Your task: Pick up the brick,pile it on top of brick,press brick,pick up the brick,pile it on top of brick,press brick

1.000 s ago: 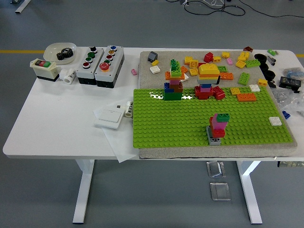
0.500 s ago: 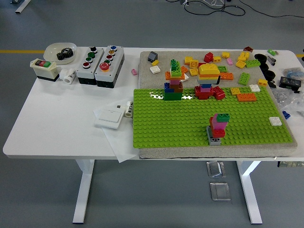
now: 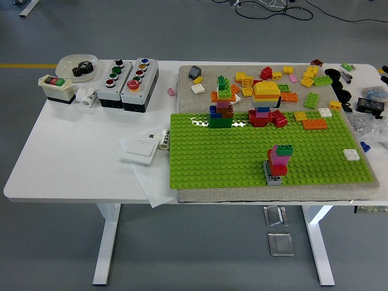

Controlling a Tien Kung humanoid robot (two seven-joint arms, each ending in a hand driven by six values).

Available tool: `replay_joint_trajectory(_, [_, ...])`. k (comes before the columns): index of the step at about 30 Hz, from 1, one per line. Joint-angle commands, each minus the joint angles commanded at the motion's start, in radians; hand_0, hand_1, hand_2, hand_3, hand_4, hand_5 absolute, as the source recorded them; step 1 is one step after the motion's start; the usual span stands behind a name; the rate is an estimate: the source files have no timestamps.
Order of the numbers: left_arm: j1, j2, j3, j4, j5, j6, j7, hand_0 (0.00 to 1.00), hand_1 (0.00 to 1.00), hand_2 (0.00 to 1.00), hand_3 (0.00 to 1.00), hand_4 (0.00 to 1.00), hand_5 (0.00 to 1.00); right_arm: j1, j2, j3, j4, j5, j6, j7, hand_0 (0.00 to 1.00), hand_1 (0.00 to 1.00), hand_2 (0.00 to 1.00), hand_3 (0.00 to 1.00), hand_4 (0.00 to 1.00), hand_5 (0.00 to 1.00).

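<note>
A green studded baseplate (image 3: 230, 157) lies on a grey mat on the white table. Near its front stands a small brick stack (image 3: 277, 162): grey base, red and pink bricks, a green brick on top. At the plate's back edge stand two taller stacks: one (image 3: 222, 106) with a green base and green top, another (image 3: 264, 103) with red bricks below and a yellow cap. Several loose bricks (image 3: 285, 79) in yellow, orange, green, red and white lie scattered behind the plate. Only the tip of the right robot hand is in view, at the right edge.
Two grey button boxes (image 3: 128, 83), a beige switch box (image 3: 56, 88) and a white bowl with a black gear (image 3: 77, 65) stand at the back left. A white switch plate (image 3: 141, 148) lies on paper left of the baseplate. Black parts (image 3: 364, 100) crowd the right edge.
</note>
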Motion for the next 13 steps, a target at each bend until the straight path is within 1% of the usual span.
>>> replay_joint_trajectory(6, [0.0, -0.001, 0.002, 0.0, -0.002, 0.002, -0.001, 0.812, 0.695, 0.59, 0.531, 0.522, 0.509, 0.003, -0.001, -0.009, 0.006, 0.005, 0.0, 0.001, 0.9, 0.831, 0.877, 0.921, 0.998, 0.853])
replay_joint_trajectory(7, [0.0, -0.001, 0.001, 0.0, -0.001, 0.002, -0.002, 0.812, 0.695, 0.588, 0.531, 0.522, 0.51, 0.003, -0.001, -0.011, 0.007, 0.006, 0.001, 0.0, 0.904, 0.83, 0.872, 0.917, 0.998, 0.871])
replay_joint_trajectory(13, [0.0, -0.002, -0.007, 0.0, 0.005, 0.005, -0.001, 0.812, 0.695, 0.588, 0.531, 0.522, 0.51, 0.004, -0.003, -0.016, 0.01, 0.009, 0.002, -0.002, 0.904, 0.83, 0.872, 0.917, 0.998, 0.871])
